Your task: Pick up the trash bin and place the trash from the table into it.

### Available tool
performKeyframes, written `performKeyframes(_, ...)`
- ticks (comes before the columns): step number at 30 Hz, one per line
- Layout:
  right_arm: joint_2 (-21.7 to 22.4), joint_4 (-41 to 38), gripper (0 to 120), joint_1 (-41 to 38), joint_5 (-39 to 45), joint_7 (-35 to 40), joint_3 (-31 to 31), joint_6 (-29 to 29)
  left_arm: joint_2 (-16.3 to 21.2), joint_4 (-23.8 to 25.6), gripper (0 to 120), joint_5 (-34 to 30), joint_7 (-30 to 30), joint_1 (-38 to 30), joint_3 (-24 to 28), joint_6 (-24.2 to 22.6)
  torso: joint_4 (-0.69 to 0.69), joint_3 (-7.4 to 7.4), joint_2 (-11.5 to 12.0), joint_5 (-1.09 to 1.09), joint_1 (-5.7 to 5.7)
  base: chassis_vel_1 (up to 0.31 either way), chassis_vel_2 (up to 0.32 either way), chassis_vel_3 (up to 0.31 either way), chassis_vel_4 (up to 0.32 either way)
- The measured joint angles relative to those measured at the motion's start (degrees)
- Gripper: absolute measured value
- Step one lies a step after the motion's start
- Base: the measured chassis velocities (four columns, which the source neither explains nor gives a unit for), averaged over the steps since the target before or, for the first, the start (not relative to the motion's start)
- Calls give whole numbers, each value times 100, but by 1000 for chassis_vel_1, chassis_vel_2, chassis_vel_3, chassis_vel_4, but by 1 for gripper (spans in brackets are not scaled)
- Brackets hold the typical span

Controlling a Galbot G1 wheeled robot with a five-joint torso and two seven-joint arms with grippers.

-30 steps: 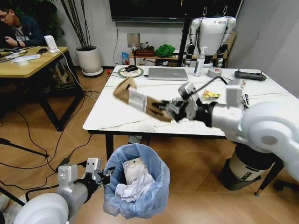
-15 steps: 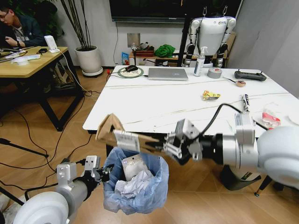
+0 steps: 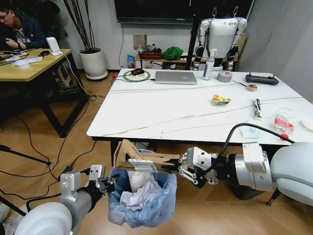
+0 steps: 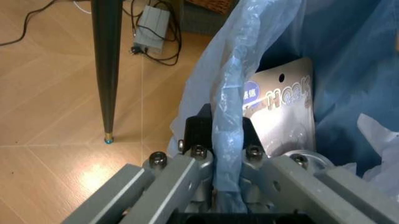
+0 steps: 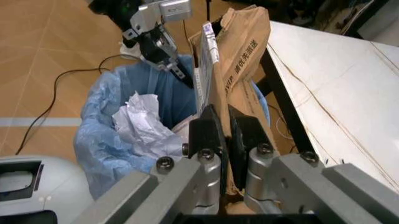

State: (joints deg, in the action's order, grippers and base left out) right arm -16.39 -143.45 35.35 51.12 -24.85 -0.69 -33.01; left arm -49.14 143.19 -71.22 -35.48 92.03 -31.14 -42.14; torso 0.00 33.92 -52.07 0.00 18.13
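The trash bin (image 3: 144,205), lined with a light-blue bag, stands on the floor in front of the white table (image 3: 161,117). My left gripper (image 3: 108,184) is shut on its rim; the left wrist view shows the bag's edge (image 4: 227,107) pinched in my left gripper (image 4: 224,140). My right gripper (image 3: 183,166) is shut on a brown cardboard piece (image 3: 139,157), held flat over the bin's mouth. In the right wrist view my right gripper (image 5: 223,126) clamps the cardboard (image 5: 243,51) above the bin (image 5: 106,135). Crumpled paper (image 3: 139,198) lies inside. A yellow wrapper (image 3: 220,100) and clear packaging (image 3: 283,120) lie on the table.
A laptop (image 3: 176,77), spray bottle (image 3: 209,64), tape roll (image 3: 224,76) and black controller (image 3: 261,79) sit at the table's far side. A black table leg (image 4: 107,70) stands near the bin. A wooden desk (image 3: 29,66) is at the left; cables cross the floor.
My right gripper has carried the cardboard piece down from above the table's front edge to just over the bin's mouth. The left gripper has kept its hold on the rim.
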Motion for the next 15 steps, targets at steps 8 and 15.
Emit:
performKeyframes(8, -29, 9, 24, 73, 70, 202, -21, -135, 49, 2, 0, -23, 12, -32, 24, 0, 0, 0, 0, 0, 1, 0, 0, 0, 0)
performKeyframes(15, -21, 13, 50, 147, 108, 323, -45, -87, 27, 4, 0, -25, 15, -45, 67, 0, 0, 0, 0, 0, 1, 0, 0, 0, 0)
